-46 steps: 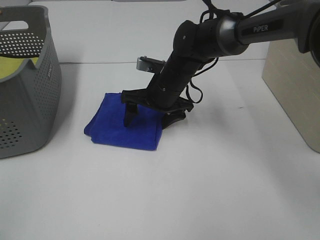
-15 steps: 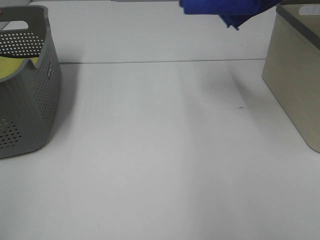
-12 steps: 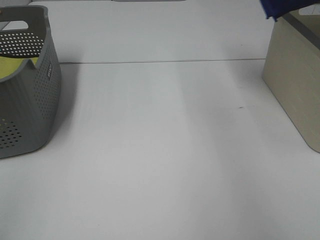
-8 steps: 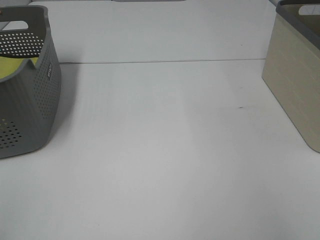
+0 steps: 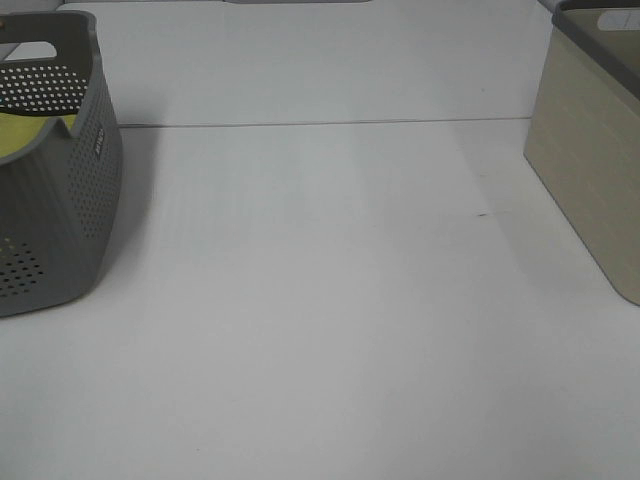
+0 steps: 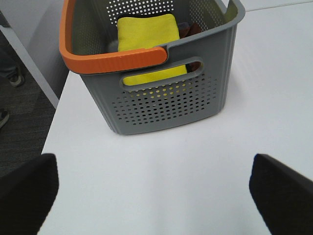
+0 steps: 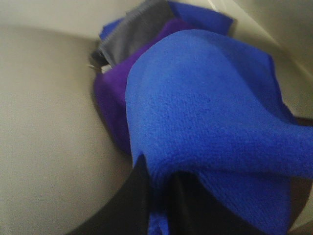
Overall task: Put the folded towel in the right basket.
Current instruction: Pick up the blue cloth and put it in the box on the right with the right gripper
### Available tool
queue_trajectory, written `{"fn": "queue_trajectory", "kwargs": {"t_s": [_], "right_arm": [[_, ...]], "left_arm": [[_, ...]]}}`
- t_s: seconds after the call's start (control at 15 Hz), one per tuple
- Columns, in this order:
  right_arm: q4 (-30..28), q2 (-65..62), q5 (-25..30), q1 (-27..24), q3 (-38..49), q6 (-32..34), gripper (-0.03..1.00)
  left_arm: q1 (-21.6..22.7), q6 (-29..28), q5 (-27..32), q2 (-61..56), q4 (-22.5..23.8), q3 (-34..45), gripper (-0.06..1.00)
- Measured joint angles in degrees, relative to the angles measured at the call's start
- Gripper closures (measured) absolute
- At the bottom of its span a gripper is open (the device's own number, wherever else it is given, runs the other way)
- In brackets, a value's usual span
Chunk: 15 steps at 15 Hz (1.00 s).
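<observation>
Blue terry fills our right wrist view: the folded towel [image 7: 205, 112] hangs inside the right basket [image 7: 49, 147], draped over a purple cloth [image 7: 115, 93] and a grey cloth [image 7: 132, 29] by the beige wall. We see the right gripper [image 7: 159, 210] pinched tight on a fold of it. Our left gripper [image 6: 156, 193] stands with jaws wide apart above the white table [image 6: 195, 166], facing the grey basket [image 6: 166, 103] that holds a yellow towel [image 6: 146, 34].

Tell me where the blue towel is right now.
Only the right wrist view shows it: the blue towel is pinched in the right hand, inside the beige basket, by a purple cloth.
</observation>
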Motion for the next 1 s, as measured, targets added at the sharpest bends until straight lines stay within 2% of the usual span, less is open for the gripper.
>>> {"fn": "queue_trajectory", "kwargs": {"t_s": [0.27,0.67,0.73,0.8,0.93,1.0], "right_arm": [[1.55,-0.06,-6.30,0.11,11.34,-0.74,0.88],[5.21,-0.06,-8.02,0.11,12.78,-0.74,0.87],[5.90,-0.06,-8.08,0.11,12.78,-0.74,0.82],[6.59,-0.06,-8.19,0.11,12.78,-0.80,0.70],[8.31,-0.06,-8.31,0.11,12.78,-0.86,0.39],[9.28,-0.06,-8.31,0.11,12.78,-0.92,0.29]], "left_arm": [[0.00,0.00,0.00,0.00,0.00,0.00,-0.04],[0.00,0.00,0.00,0.00,0.00,0.00,-0.04],[0.00,0.00,0.00,0.00,0.00,0.00,-0.04],[0.00,0.00,0.00,0.00,0.00,0.00,-0.04],[0.00,0.00,0.00,0.00,0.00,0.00,-0.04],[0.00,0.00,0.00,0.00,0.00,0.00,-0.04]]}}
